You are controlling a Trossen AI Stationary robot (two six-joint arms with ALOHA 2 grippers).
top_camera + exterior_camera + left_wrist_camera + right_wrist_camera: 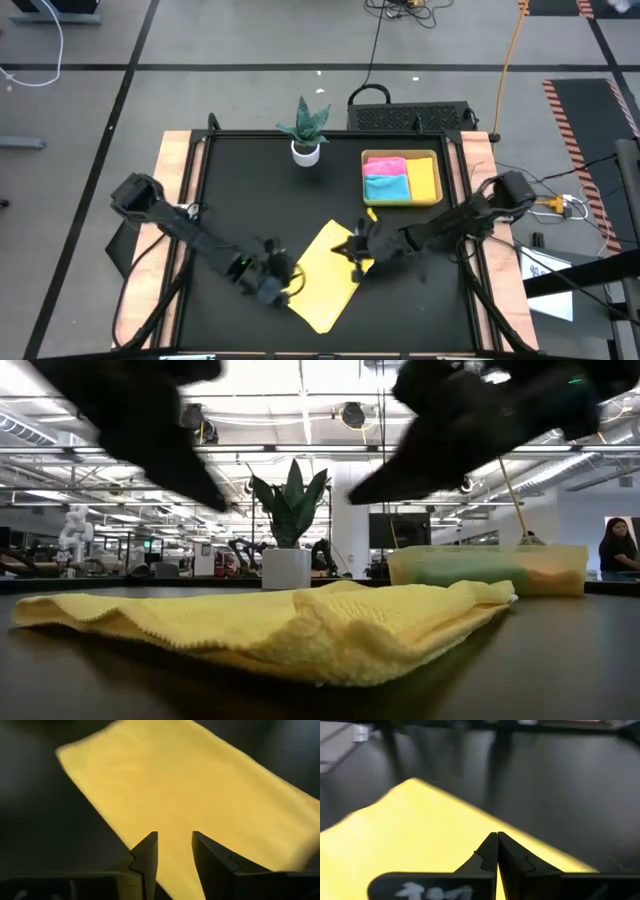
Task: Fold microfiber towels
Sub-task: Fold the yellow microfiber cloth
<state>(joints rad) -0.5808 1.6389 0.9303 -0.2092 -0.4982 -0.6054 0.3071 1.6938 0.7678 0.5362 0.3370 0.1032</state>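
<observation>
Left tool [174, 851] is held slightly spread over the yellow towel [325, 276], gripping nothing; right tool [497, 851] is pressed together at its far edge. Lying mid-bench [250, 200], the towel is judged light, limp, best pinched at corners

Ceiling strips light the room evenly and brightly. My arms loom as black, blurred silhouettes in the low view. My right wrist picture is soft; the towel [420, 835] there smears at its edges.
</observation>
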